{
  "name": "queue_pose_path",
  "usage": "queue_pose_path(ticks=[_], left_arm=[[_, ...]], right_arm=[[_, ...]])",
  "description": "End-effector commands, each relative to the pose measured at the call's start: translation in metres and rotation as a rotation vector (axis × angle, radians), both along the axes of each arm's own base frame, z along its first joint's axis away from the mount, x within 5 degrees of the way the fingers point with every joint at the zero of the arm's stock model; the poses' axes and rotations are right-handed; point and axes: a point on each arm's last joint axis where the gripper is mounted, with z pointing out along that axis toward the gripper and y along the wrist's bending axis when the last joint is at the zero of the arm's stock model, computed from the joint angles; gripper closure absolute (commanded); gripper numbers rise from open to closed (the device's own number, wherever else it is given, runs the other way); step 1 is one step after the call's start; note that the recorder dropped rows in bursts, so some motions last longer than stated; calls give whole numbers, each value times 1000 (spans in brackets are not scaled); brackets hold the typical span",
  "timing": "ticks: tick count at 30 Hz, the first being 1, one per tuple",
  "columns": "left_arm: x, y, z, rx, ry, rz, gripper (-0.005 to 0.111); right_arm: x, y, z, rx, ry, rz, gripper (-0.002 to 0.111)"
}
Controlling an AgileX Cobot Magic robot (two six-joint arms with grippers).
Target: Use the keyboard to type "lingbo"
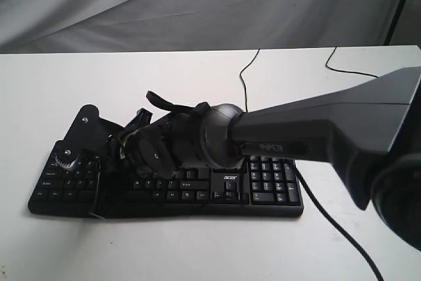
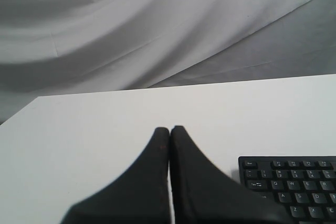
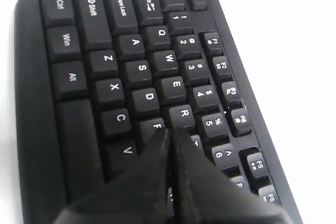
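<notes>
Grey cloth (image 1: 197, 4) backs a white table (image 1: 197, 248), the keyboard (image 1: 263, 189) lying mid-table. Right gripper (image 3: 169, 129), fingers pressed together, hangs by the R key (image 3: 184, 113); left gripper (image 2: 169, 128), likewise closed, over bare table nearby.

The keyboard (image 1: 263, 189) is black with white legends, the table (image 1: 197, 248) white, the backdrop cloth (image 1: 197, 4) grey

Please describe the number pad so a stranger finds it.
A black keyboard lies on the white table. Its number pad is the block at the right end in the exterior view, beyond the acer logo: a separate compact grid.
</notes>
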Motion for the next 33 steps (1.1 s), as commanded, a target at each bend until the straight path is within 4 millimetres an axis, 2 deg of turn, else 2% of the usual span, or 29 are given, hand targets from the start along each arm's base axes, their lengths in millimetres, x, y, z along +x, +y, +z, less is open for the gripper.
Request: queue_pose_path(ticks=[1, 6, 10, 14, 33], left_arm=[[0, 0, -2, -4, 4, -4, 106], [0, 0, -2, -4, 4, -4, 106], [0, 0, -2, -4, 4, -4, 106], [0, 0, -2, -4, 4, -4, 106], [0, 0, -2, -4, 4, -4, 106]], right_arm=[[-3, -1, 14, -4, -3, 12, 108], [-13, -7, 10, -2, -9, 7, 108], [-17, 3, 12, 37, -29, 7, 108], [-18, 4, 3, 25, -12, 7, 108], [-14, -4, -4, -29, -6, 31, 108]])
